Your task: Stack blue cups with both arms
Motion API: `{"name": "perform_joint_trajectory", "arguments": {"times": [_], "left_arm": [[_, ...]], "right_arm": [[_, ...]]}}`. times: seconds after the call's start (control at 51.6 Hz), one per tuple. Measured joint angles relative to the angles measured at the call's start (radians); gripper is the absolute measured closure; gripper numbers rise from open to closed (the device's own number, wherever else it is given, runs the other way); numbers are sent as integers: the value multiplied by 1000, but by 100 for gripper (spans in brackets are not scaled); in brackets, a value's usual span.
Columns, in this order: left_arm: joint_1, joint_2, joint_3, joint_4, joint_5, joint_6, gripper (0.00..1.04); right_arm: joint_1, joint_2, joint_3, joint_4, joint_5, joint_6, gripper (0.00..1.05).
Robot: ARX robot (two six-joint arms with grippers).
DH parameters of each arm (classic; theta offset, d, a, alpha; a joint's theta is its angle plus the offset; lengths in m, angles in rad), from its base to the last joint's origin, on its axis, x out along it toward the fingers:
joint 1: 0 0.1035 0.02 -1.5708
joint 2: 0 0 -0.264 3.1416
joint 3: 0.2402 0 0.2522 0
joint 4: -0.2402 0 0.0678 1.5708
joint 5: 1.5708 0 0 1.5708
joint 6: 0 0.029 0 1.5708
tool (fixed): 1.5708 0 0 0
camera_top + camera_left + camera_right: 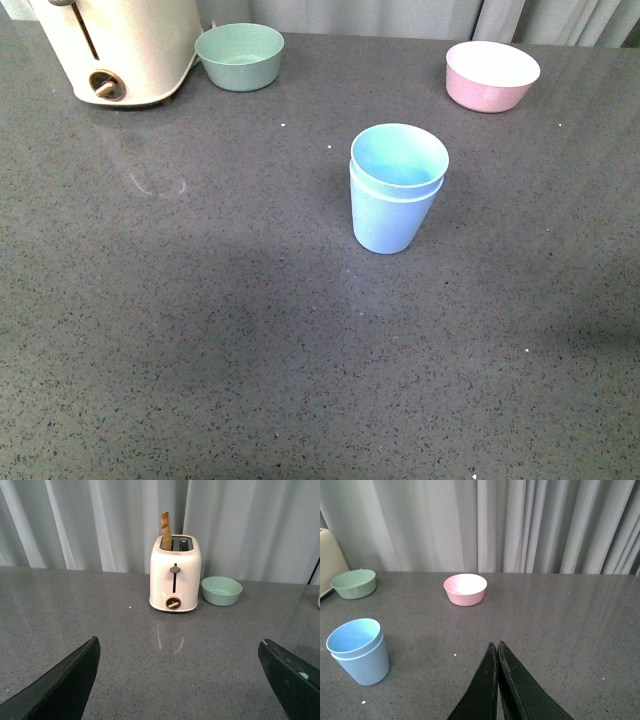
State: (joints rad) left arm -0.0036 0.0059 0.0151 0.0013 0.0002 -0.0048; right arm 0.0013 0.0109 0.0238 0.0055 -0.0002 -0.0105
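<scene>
**Status: blue cups nested, both arms clear**

The blue cups point(397, 190) stand as one stack near the middle of the grey tabletop point(180, 340). One cup sits inside the other; the inner rim shows as a second ring just above the outer rim. The stacking step therefore appears complete. Judged from these views, nothing of the task remains except perhaps parking the arms.

Orientation: the stack stands upright on its narrow base, mouths facing up. The long axis runs vertically, from base to rim. The inner cup looks seated slightly off level, so its rim tilts a little relative to the outer rim. It does not look at risk of tipping.

Position: the stack is well apart from the green bowl point(240, 56) and the pink bowl point(492, 76), both of which sit toward the far edge. The cream toaster point(115, 48) stands just beside the green bowl, with a slice of toast point(166, 524) in one slot.

Arms: neither arm shows in the front view.
- Left gripper point(180, 680): jaws spread wide, holding nothing, facing the toaster.
- Right gripper point(497, 652): jaws pressed together, empty. The stack lies off to one side of it, not touching.
</scene>
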Motion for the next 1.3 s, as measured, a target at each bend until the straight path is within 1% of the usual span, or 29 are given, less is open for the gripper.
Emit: {"name": "perform_joint_trajectory", "arguments": {"times": [0.175, 0.213, 0.252, 0.31, 0.349, 0.466, 0.621, 0.659, 0.679, 0.737, 0.756, 0.815, 1.3], "left_arm": [[0, 0, 0, 0, 0, 0, 9], [0, 0, 0, 0, 0, 0, 9], [0, 0, 0, 0, 0, 0, 9], [0, 0, 0, 0, 0, 0, 9], [0, 0, 0, 0, 0, 0, 9], [0, 0, 0, 0, 0, 0, 9], [0, 0, 0, 0, 0, 0, 9], [0, 0, 0, 0, 0, 0, 9], [0, 0, 0, 0, 0, 0, 9], [0, 0, 0, 0, 0, 0, 9], [0, 0, 0, 0, 0, 0, 9], [0, 0, 0, 0, 0, 0, 9], [0, 0, 0, 0, 0, 0, 9]], "right_arm": [[0, -4, 0, -3, 0, 0, 103], [0, -5, 0, -3, 0, 0, 101], [0, -5, 0, -3, 0, 0, 94], [0, -5, 0, -3, 0, 0, 87], [0, -5, 0, -3, 0, 0, 80], [0, -5, 0, -4, 0, 0, 64], [0, -5, 0, -4, 0, 0, 29], [0, -5, 0, -4, 0, 0, 22], [0, -5, 0, -4, 0, 0, 20], [0, -5, 0, -4, 0, 0, 8], [0, -5, 0, -4, 0, 0, 7], [0, -5, 0, -4, 0, 0, 9], [0, -5, 0, -4, 0, 0, 9]]}}
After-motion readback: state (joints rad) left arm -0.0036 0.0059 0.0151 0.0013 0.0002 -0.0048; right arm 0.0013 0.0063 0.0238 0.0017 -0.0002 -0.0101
